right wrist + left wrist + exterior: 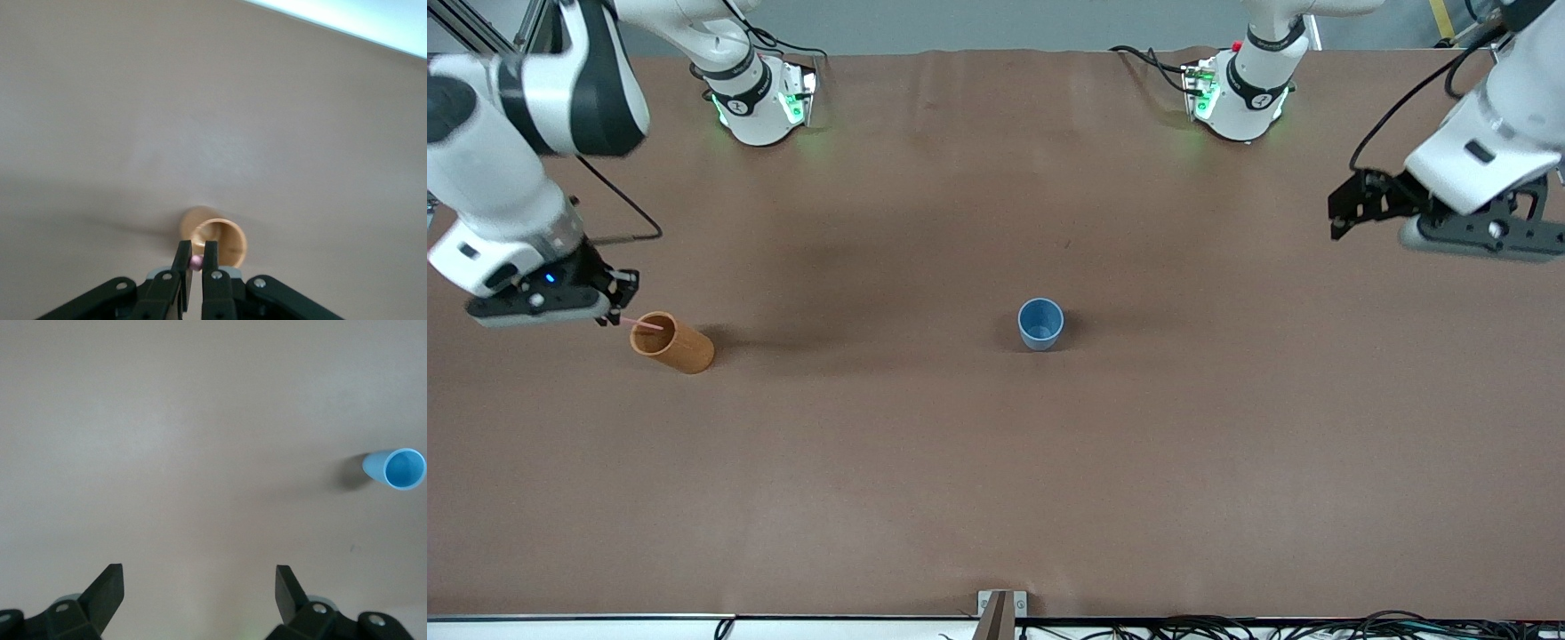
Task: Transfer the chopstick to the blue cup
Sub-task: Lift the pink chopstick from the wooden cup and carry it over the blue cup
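The orange-brown holder [672,342] and the empty blue cup [1040,323] stand well apart. The right gripper [615,302] pinches the pink chopstick [643,323] over the holder, so carrying it across is left. The left gripper [1352,206] waits, fingers wide.

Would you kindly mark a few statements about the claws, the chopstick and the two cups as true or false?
1. The right claw is shut on the chopstick. True.
2. The chopstick stands in the blue cup. False: its lower end is in the orange holder; the cup looks empty.
3. The left claw is open and holds nothing. True.
4. The left claw hangs right over the blue cup. False: it waits over bare table toward its own end.
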Robot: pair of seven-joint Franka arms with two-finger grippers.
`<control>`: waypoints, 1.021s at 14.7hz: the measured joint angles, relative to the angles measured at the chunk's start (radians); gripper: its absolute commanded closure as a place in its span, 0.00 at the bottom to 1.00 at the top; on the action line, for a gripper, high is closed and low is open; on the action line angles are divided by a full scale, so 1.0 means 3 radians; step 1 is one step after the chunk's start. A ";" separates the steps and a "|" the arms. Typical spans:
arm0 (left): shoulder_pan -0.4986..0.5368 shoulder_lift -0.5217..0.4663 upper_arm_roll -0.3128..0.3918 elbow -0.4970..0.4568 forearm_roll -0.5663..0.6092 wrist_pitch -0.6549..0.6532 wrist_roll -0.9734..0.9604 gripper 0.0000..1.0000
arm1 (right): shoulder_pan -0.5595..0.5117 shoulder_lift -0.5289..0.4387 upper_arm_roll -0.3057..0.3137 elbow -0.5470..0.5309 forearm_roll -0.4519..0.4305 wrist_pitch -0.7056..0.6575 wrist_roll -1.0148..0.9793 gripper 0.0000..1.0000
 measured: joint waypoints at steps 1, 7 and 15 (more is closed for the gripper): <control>0.0000 -0.0033 0.0000 -0.0006 -0.0008 -0.0017 0.0012 0.00 | 0.0030 -0.0099 0.0024 0.0025 0.0085 -0.0018 0.0067 0.98; 0.0037 0.0035 0.0038 0.0058 -0.0008 0.0010 0.0015 0.00 | 0.0883 -0.0222 0.0099 0.0309 0.0265 -0.0020 0.1818 1.00; 0.0044 0.0100 0.0039 0.0158 -0.0078 0.0047 -0.0087 0.00 | 0.2080 0.0750 0.0113 0.1258 0.0114 0.0018 0.4112 1.00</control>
